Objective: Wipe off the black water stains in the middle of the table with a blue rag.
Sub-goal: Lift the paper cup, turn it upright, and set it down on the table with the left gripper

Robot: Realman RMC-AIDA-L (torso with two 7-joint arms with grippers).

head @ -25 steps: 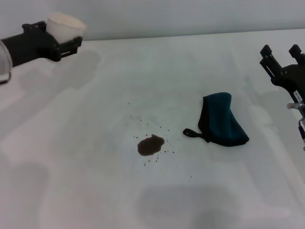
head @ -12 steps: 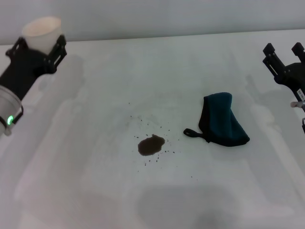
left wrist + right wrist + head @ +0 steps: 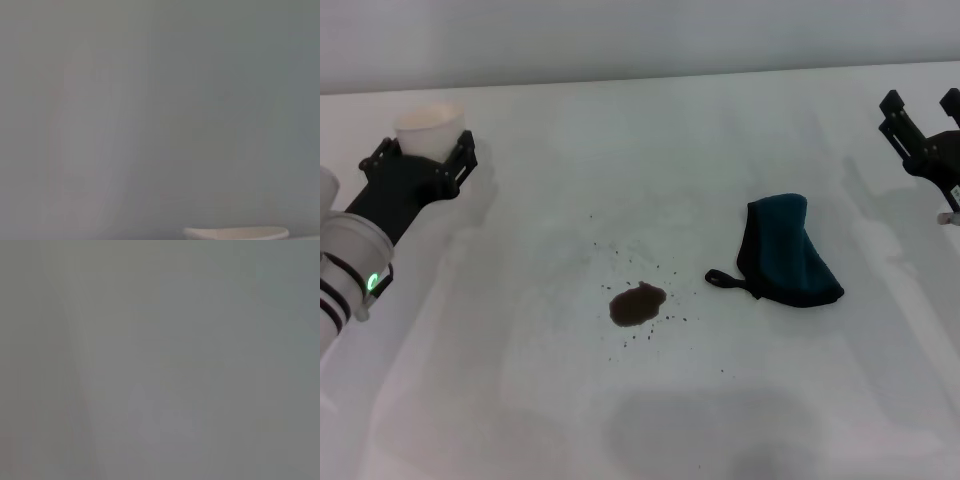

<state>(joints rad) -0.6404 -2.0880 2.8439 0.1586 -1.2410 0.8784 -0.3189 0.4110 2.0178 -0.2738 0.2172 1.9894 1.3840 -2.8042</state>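
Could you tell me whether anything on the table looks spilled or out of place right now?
Yes: a dark stain with scattered specks sits mid-table. The blue rag lies crumpled beside it, apart. The left gripper holds a white cup; the right gripper is idle.

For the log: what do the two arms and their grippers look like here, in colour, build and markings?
The left arm has a white cylindrical link with thin dark rings and a small green light, ending in a matte black, angular left gripper. The right gripper is the same black, with two blocky prongs, and a small white fitting shows on the arm just below it. No sleeves are visible.
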